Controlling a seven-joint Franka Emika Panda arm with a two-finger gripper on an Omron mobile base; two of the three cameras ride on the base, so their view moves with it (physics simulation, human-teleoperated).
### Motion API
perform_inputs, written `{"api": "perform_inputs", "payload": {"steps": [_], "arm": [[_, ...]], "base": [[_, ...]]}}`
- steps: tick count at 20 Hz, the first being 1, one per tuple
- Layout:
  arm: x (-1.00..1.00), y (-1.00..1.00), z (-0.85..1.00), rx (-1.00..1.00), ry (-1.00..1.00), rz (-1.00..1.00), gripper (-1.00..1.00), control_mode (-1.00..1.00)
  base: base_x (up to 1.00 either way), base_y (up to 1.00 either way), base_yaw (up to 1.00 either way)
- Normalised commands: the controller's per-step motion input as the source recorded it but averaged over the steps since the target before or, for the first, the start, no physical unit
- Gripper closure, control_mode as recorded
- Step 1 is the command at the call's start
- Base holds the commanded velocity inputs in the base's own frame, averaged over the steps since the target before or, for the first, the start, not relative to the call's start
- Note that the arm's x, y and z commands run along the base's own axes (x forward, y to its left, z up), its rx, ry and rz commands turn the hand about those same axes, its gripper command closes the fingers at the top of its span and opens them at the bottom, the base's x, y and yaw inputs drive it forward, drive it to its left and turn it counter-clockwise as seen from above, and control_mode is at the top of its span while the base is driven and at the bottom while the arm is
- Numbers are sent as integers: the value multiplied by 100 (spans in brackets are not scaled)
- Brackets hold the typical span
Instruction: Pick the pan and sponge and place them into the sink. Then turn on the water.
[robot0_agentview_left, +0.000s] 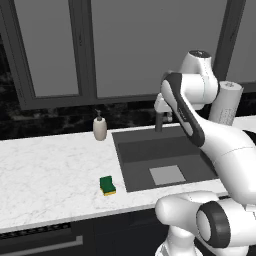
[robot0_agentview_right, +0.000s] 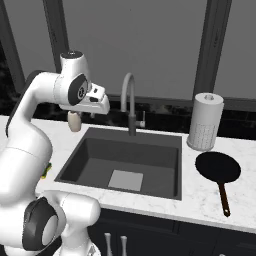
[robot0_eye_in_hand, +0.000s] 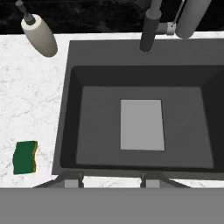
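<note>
The black pan (robot0_agentview_right: 218, 167) lies on the counter right of the sink (robot0_agentview_right: 95, 155), its brown handle pointing toward the front edge. The green and yellow sponge (robot0_agentview_left: 107, 185) (robot0_eye_in_hand: 25, 157) lies on the counter left of the sink (robot0_agentview_left: 145, 150) (robot0_eye_in_hand: 72, 109), near the front edge. My gripper (robot0_eye_in_hand: 111, 180) hangs high above the front of the basin and looks down into it. Its fingertips (robot0_eye_in_hand: 72, 179) stand apart and hold nothing. The basin has nothing in it. No water runs from the grey gooseneck faucet (robot0_agentview_right: 129, 95) (robot0_eye_in_hand: 148, 30) behind the sink.
A beige soap dispenser (robot0_agentview_left: 100, 128) (robot0_eye_in_hand: 40, 35) stands at the sink's back left corner. A white paper-towel roll (robot0_agentview_right: 205, 122) stands behind the pan. Dark windows and a black backsplash close off the back of the white marble counter (robot0_agentview_left: 45, 170).
</note>
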Motion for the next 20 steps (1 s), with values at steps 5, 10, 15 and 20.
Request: {"api": "perform_inputs", "payload": {"steps": [5,10,15,20], "arm": [[-10,-24,-6,0,-1,0,-100,-100],[-21,-54,-20,0,-1,0,-100,-100],[-27,-64,-27,0,0,0,-100,-100],[-24,-63,-27,0,0,0,-100,-100]], "base": [[0,0,0],[0,0,0],[0,0,0],[0,0,0]]}}
